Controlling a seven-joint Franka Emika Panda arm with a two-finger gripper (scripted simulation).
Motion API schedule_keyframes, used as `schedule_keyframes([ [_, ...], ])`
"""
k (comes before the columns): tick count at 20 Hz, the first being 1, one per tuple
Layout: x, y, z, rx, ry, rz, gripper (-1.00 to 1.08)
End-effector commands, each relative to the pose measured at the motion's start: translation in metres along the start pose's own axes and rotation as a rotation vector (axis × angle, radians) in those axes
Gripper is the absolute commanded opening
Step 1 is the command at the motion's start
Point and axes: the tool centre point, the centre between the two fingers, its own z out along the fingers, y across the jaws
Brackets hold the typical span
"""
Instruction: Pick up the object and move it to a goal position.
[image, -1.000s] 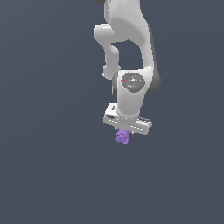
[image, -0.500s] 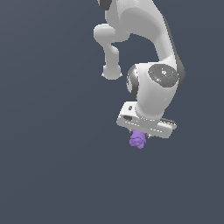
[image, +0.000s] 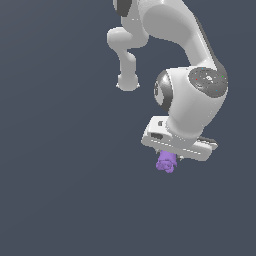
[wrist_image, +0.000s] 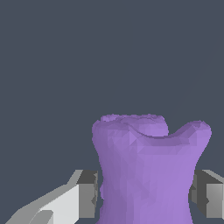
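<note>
The object is a tiny purple lumpy figurine. It hangs just below the white gripper in the exterior view, held off the dark floor. In the wrist view the figurine fills the space between the two grey fingertips, which press on both its sides. The gripper is shut on it. The fingers themselves are mostly hidden behind the hand in the exterior view. No goal marker shows in either view.
The white arm reaches down from the top of the exterior view, its base link standing behind. The plain dark grey floor lies all around.
The arm has carried the figurine toward the exterior view's right and a little lower in the picture, growing larger in view. The grip on the figurine has stayed shut.
</note>
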Motion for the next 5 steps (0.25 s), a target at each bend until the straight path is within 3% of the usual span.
schedule_keyframes([
  [1,0.0016,-0.0031,-0.0025,0.0,0.0,0.001,-1.0],
  [5,0.0024,-0.0042,-0.0028,0.0,0.0,0.0,-1.0],
])
